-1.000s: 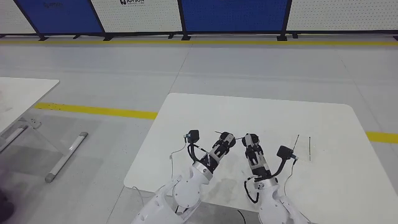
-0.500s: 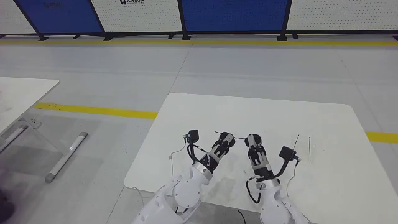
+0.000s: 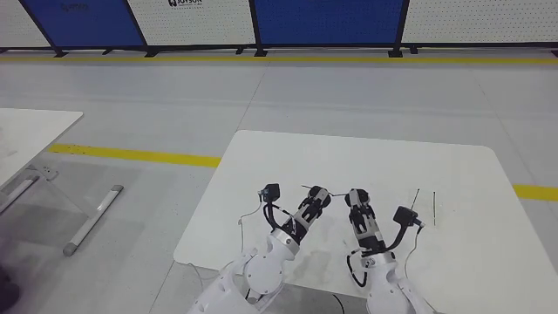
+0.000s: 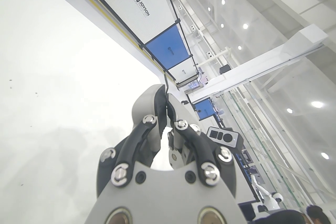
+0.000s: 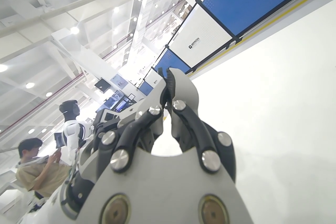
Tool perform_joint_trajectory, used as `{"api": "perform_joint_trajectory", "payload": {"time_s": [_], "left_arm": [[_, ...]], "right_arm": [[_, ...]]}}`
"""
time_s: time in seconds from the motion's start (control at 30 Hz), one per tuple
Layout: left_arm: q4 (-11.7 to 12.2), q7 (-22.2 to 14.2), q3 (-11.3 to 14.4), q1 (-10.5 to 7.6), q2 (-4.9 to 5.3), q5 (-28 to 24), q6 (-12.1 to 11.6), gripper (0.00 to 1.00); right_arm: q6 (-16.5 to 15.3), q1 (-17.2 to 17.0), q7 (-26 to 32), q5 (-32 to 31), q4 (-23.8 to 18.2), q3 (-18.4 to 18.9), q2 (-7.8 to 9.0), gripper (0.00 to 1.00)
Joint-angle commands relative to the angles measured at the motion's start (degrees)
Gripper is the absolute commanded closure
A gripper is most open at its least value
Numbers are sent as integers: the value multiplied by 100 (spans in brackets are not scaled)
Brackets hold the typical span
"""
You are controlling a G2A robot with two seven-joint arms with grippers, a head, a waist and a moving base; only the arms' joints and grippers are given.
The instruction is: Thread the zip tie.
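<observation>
From above: left tool (image 3: 317, 194) and right tool (image 3: 355, 197) side by side over the white counter (image 3: 366, 153), tips near each other; thin black zip tie (image 3: 307, 187) jutting from the left tool's tip; two spare ties (image 3: 415, 201) flat on the counter beyond the right tool's outer side. Left wrist: left tool (image 4: 166, 97) clamped on the zip tie (image 4: 165, 80), strap poking past the fingertips. Right wrist: right tool (image 5: 168, 76) pressed closed, dark bit (image 5: 159, 70) at its tip, too small to identify.

I work in a big industrial hall, a factory test floor. Beyond my left gripper (image 4: 166, 98), past the white table (image 3: 392, 166), blue and white perforated partition panels (image 3: 331, 17) stand along a yellow floor line (image 3: 305, 58) on smooth grey flooring (image 3: 174, 105). High above it are white steel beams (image 4: 262, 62) and round ceiling lamps (image 4: 245, 26).
</observation>
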Motion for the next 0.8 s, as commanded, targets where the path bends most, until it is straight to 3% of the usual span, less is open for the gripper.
{"api": "perform_joint_trajectory", "payload": {"time_s": [0.0, 0.4, 0.67, 0.77], "left_arm": [[10, -1, 1, 3, -3, 8, -5, 100], [26, 18, -18, 17, -16, 50, -1, 100], [25, -24, -40, -1, -25, 28, 21, 100], [18, -32, -48, -9, -29, 24, 32, 100]], "right_arm": [[5, -19, -2, -34, -8, 9, -2, 96], [18, -49, 10, -144, -3, 26, -32, 85], [65, -68, 22, -227, -9, 48, -49, 83], [91, -64, 18, -267, -7, 44, -58, 90]]}}
